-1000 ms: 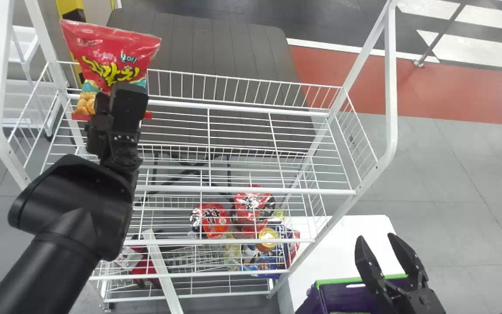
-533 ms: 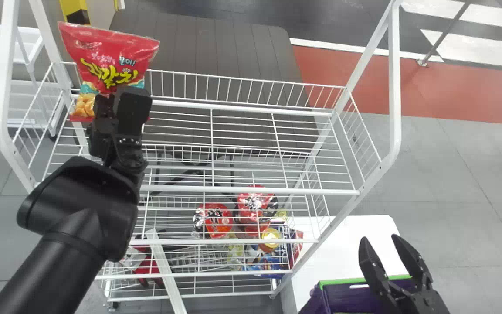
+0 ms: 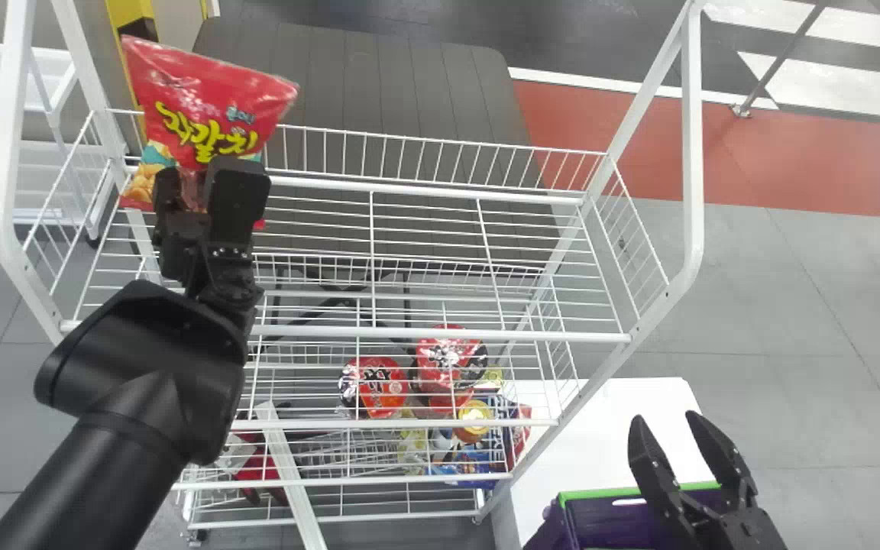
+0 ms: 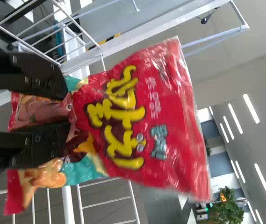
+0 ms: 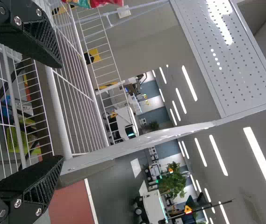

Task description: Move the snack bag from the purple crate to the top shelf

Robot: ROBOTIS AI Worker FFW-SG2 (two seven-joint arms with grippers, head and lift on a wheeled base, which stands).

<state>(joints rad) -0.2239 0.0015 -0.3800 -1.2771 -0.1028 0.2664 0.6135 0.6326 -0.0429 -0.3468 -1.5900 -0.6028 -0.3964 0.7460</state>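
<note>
Setting bag (image 3: 211, 99) flat on top shelf (image 3: 440, 333) before release looks best; left hand (image 4: 69, 113) pinches its lower part, right hand (image 3: 664, 417) wide, empty.

Beyond and well right of the left gripper (image 3: 202, 179): dark grey panelled surface (image 3: 356, 84), then red-orange floor band (image 3: 715, 153) with white line (image 3: 600, 84) along its far edge. Around the right gripper (image 3: 665, 418), grey tiled floor (image 3: 776, 305); white table (image 3: 608, 412) beneath and to its left. Left wrist view, past the left gripper: green plant (image 4: 224, 207), grey ceiling (image 4: 259, 60), rows of long lit strips (image 4: 251, 108)
</note>
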